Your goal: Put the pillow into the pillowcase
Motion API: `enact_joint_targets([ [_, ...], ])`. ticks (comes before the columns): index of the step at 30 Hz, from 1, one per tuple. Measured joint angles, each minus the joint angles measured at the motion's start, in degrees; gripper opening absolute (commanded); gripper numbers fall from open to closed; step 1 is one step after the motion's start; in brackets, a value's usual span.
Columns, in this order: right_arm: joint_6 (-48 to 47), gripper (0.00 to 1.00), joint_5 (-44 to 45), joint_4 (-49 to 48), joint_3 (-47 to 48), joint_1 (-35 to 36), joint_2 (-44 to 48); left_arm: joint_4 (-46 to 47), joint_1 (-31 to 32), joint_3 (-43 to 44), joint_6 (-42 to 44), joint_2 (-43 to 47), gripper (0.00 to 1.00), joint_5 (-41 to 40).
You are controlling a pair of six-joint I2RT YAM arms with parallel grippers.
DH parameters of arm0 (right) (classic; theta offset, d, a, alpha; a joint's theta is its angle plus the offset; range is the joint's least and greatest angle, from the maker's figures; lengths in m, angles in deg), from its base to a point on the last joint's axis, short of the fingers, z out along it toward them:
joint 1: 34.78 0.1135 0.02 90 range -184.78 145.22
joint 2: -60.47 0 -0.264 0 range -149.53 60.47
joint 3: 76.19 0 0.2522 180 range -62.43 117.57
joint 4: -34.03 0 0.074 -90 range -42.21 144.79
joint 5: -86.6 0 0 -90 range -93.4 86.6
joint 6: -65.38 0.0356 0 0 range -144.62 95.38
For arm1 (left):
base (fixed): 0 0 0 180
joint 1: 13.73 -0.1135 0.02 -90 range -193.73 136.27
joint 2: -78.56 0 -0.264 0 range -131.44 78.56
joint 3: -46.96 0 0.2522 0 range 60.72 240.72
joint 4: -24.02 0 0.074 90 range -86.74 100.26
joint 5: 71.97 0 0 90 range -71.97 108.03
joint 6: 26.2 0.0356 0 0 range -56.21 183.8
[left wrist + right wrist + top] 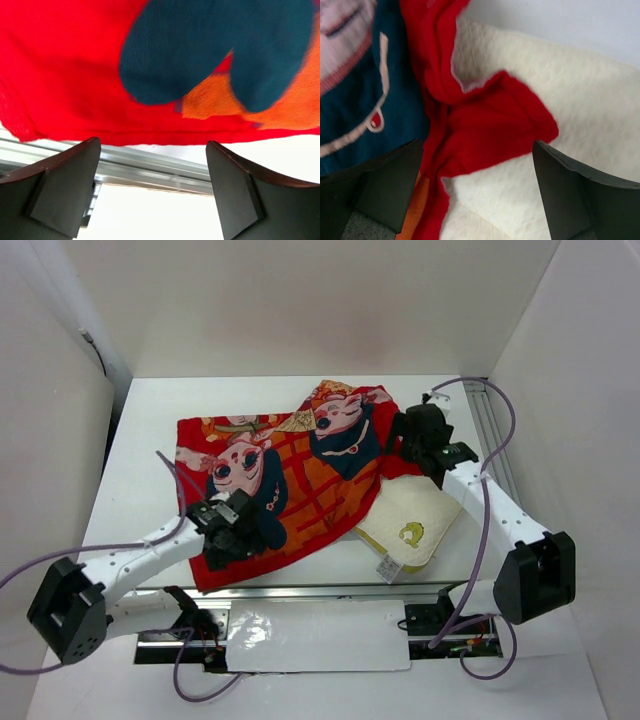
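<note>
The red pillowcase (300, 490) lies spread over the middle of the table, printed side up, with two cartoon animals. The cream pillow (410, 510) lies at its right, partly under the case's right edge, with its yellow emblem (410, 533) and white tag (388, 566) showing. My left gripper (222, 545) is open and empty over the case's near-left corner; its wrist view shows red cloth (75, 75) beyond the open fingers (65, 190). My right gripper (400, 445) is open and empty over the case's far-right corner, where a red fold (485, 125) lies on the pillow (570, 90).
A metal rail (300, 590) runs along the table's near edge, also in the left wrist view (150, 167). A white sheet (310, 635) lies in front of it. A second rail (495, 430) runs along the right side. White walls enclose the table.
</note>
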Motion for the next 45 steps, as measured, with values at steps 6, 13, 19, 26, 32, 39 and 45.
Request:
enact_joint_targets([
  [6,1.0,0.96,-0.1,1.8,-4.2,0.5,0.1,-1.7,9.5,0.6,-5.6,-12.9,0.99,-2.3],
  [13,1.7,0.92,-5.4,0.3,-7.0,-4.0,0.1,-0.1,11.3,2.2,-7.0,-16.5,0.93,-3.1],
  [19,1.7,0.88,-9.3,-3.6,-7.7,-4.5,-1.2,5.7,8.3,-0.4,-5.7,-14.8,0.27,-1.4],
  [26,2.0,0.56,-9.7,-5.0,-7.6,-4.5,-7.8,6.7,7.4,-0.5,-3.7,-14.2,0.0,-1.7],
  [32,2.7,0.01,-5.8,-5.5,-4.7,-1.6,-9.0,7.7,7.8,0.7,0.0,-10.4,0.0,-5.1],
  [39,1.5,0.0,3.5,-4.8,10.4,4.8,-9.4,8.2,9.9,11.0,6.9,0.6,0.0,-8.9],
  [45,-6.4,0.0,5.5,-4.7,37.7,9.2,-17.1,12.3,12.6,25.3,20.1,5.4,0.0,-4.1],
])
